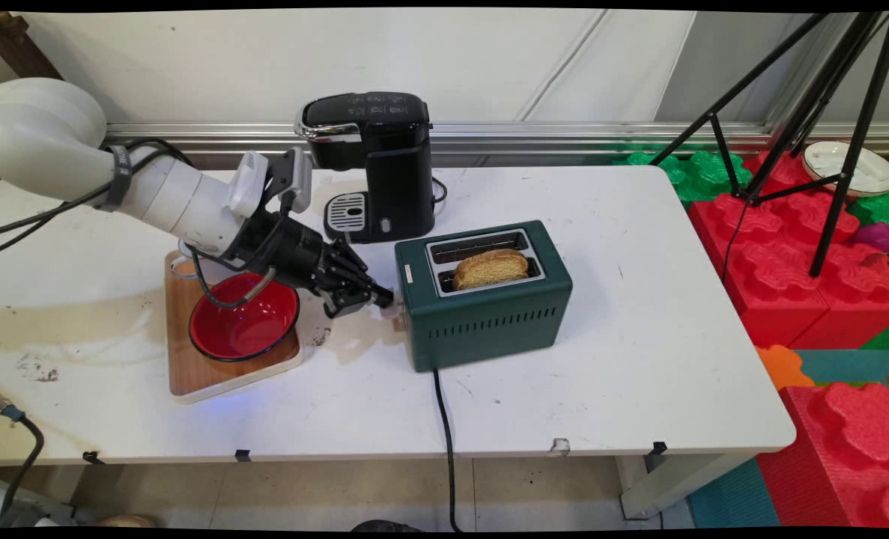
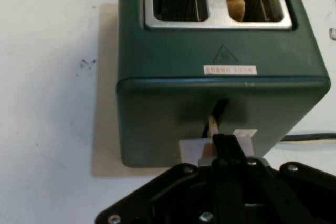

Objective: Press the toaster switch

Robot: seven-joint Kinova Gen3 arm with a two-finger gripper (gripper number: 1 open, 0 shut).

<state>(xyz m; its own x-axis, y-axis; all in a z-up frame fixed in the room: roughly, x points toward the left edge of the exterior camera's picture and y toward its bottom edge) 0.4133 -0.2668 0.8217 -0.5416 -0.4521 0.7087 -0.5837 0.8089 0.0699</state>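
The gripper (image 1: pixel 384 299) is seen clenched, pressed on the toaster (image 1: pixel 489 314) lever (image 2: pixel 218 145); bare surface (image 1: pixel 601 404) lies toward the near edge.

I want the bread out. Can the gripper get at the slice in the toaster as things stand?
Probably yes: the slice stands above the toaster slot, nothing over it; the gripper is low, at the lever end.

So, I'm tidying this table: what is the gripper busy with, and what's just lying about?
In use: gripper at the toaster's lever; green toaster; bread slice in its slot.
Lying about: coffee maker; red bowl on wooden board.
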